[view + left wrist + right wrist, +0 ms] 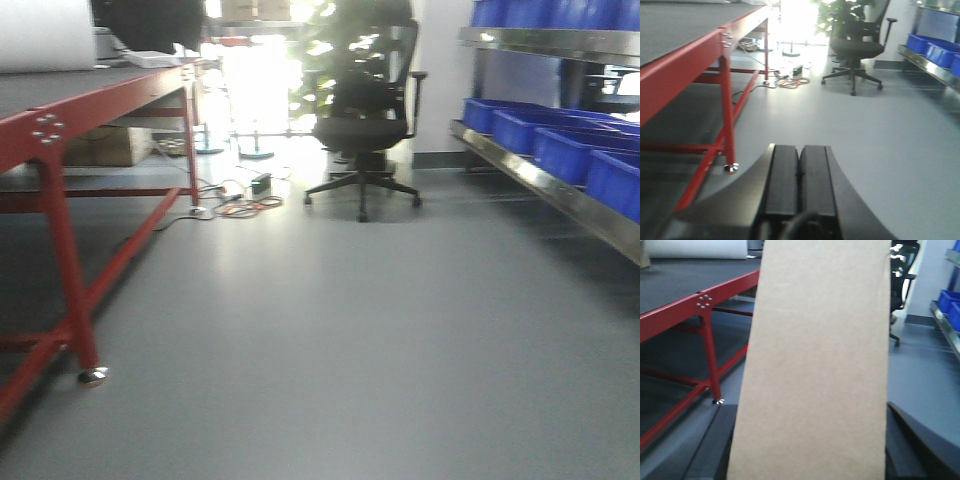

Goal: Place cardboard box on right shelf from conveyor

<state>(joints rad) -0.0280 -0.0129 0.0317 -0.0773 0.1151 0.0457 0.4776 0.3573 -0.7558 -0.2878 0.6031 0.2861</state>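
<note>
The plain tan cardboard box [815, 355] fills the middle of the right wrist view, held upright off the floor. My right gripper [807, 412] is shut on it, one dark finger [715, 445] showing on each side. My left gripper [800, 148] is shut with nothing in it, its pads pressed together above the grey floor. The conveyor [70, 95] with its dark belt and red frame runs along the left, also in the left wrist view [685, 30]. The steel right shelf [545, 185] runs along the right wall.
Blue bins [575, 150] fill the right shelf, with a second steel shelf [550, 40] above. A black office chair [365, 130] stands ahead at the far end. Cables [245, 205] lie on the floor near the conveyor's far leg. Its near leg [75, 290] ends in a metal foot.
</note>
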